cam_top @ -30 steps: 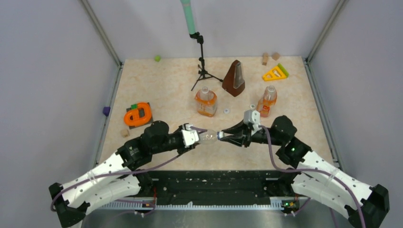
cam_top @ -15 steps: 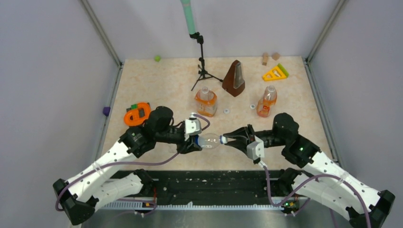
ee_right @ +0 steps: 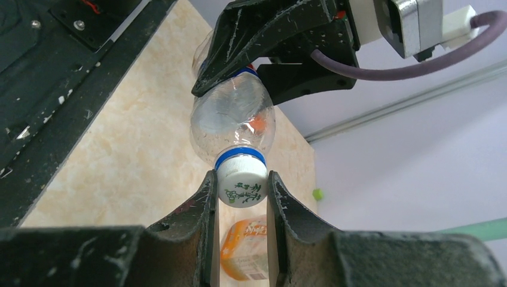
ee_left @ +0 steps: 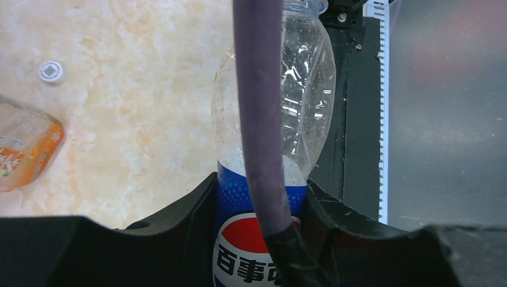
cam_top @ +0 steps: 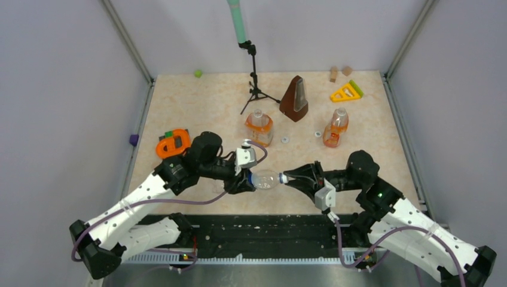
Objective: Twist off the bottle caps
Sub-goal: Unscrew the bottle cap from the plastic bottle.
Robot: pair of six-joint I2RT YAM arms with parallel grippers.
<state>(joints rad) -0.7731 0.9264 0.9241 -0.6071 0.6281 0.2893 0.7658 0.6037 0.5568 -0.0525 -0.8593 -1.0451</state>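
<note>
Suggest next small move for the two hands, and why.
Likely twist the right hand to loosen: it pinches the small white screw cap, seated on the clear plastic blue-labelled bottle that the left hand grips at its label end.

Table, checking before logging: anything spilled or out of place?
No spill visible. Two loose caps lie between the upright orange bottles. The clear bottle is held sideways, left hand on its body, right hand on its cap.

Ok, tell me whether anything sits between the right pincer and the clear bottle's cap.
Nothing visible does. The right pincer is shut directly on the small white plastic screw cap, one jaw on each side, while the left pincer grips the clear blue-labelled plastic bottle.
</note>
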